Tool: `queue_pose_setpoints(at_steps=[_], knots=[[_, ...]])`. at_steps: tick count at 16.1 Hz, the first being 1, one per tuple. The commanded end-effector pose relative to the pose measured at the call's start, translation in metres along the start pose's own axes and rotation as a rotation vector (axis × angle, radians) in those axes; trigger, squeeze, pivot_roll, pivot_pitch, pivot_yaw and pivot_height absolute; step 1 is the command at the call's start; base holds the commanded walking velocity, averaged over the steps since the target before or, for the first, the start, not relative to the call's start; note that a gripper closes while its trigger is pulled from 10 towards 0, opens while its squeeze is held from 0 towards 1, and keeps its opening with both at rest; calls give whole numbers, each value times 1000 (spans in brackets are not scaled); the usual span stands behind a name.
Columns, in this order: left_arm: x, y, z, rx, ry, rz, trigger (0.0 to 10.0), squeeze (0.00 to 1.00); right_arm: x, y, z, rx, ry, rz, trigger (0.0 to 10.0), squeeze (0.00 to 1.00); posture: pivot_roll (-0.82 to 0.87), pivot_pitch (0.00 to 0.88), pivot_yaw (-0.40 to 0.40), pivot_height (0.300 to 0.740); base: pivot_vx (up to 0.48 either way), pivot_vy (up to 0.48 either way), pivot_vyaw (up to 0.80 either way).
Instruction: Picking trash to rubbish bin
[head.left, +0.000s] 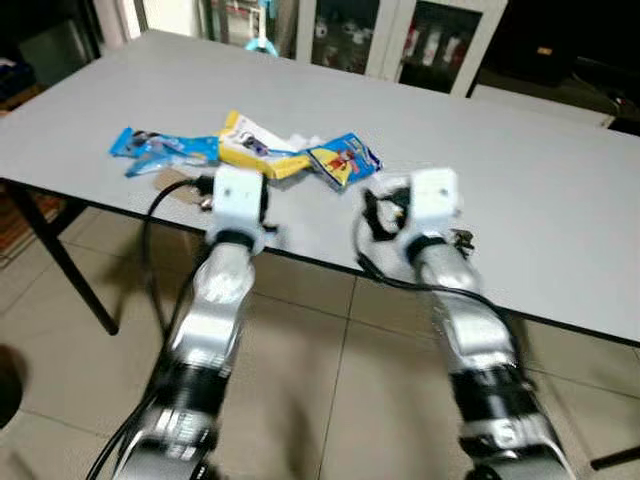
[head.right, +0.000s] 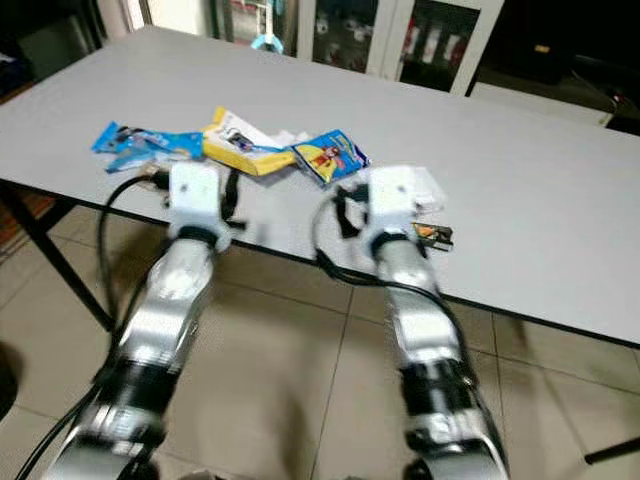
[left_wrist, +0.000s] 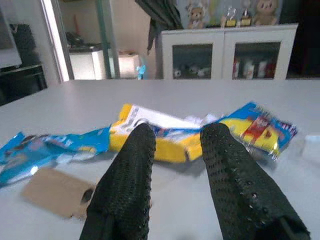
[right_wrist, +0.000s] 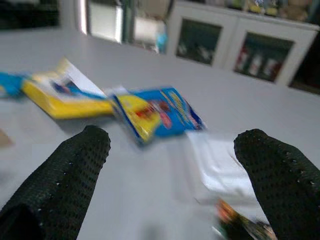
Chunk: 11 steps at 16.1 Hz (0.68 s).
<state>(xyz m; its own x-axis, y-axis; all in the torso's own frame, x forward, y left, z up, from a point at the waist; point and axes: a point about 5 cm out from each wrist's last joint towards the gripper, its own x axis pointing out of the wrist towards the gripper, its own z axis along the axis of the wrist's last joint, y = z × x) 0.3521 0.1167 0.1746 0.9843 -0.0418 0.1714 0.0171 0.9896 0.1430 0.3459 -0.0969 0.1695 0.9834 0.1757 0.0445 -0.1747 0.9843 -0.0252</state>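
Jaws of both grippers stood spread above the desk (head.left: 520, 190): left gripper (left_wrist: 175, 165) near the yellow wrapper (head.left: 255, 150), right gripper (right_wrist: 175, 175) near the blue wrapper (right_wrist: 160, 112). White cabinets (left_wrist: 225, 52) stood beyond; motion blurred the small dark scrap (head.right: 432, 235).

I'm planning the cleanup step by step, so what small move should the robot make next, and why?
Probably ease the left gripper forward and down onto the yellow wrapper. Its jaws are open and empty, and the wrapper lies on the table straight ahead of them. The right gripper is open too, pointing at the blue wrapper, so it could follow.
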Motion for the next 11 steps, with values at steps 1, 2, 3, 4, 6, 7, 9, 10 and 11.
queue_pose_setpoints(at_steps=[1, 2, 3, 4, 6, 7, 9, 10, 11], knots=[[3, -5, -1, -16, 3, -2, 10000, 0, 2, -3, 0, 15, -11, -20, 10000, 0, -51, 0, -85, 740, 0, 0, 0], [3, -7, -2, -24, 5, -4, 10000, 0, 2, -3, 1, 26, -26, -20, 10000, 0, -53, 0, -86, 740, 0, 0, 0], [3, -8, -4, -41, 7, -3, 10000, 0, 2, -4, 2, 39, -48, -28, 10000, 0, -54, 0, -87, 740, 0, 0, 0], [2, -7, -6, -55, 5, 3, 10000, 0, 1, -6, 0, 41, -57, -37, 10000, 0, -54, 0, -92, 740, 0, 0, 0], [-3, -3, -16, -77, 25, 21, 10000, 0, -1, -14, -7, 34, -47, -60, 10000, 0, -48, 0, -98, 740, 0, 0, 0], [-6, 1, -20, -74, 33, 36, 10000, 0, -1, -20, -9, 50, -51, -89, 10000, 0, -47, 0, -99, 740, 0, 0, 0], [-10, 11, -27, -58, 49, 71, 10000, 0, -4, -38, -15, 72, -53, -156, 10000, 0, -49, 0, -100, 740, 0, 0, 0], [-12, 18, -30, -55, 54, 87, 10000, 0, -7, -52, -21, 58, -24, -204, 10000, 0, -49, 0, -100, 740, 0, 0, 0], [-13, 22, -32, -48, 54, 91, 10000, 0, -9, -61, -24, 53, -19, -224, 10000, 0, -48, 0, -101, 740, 0, 0, 0]])
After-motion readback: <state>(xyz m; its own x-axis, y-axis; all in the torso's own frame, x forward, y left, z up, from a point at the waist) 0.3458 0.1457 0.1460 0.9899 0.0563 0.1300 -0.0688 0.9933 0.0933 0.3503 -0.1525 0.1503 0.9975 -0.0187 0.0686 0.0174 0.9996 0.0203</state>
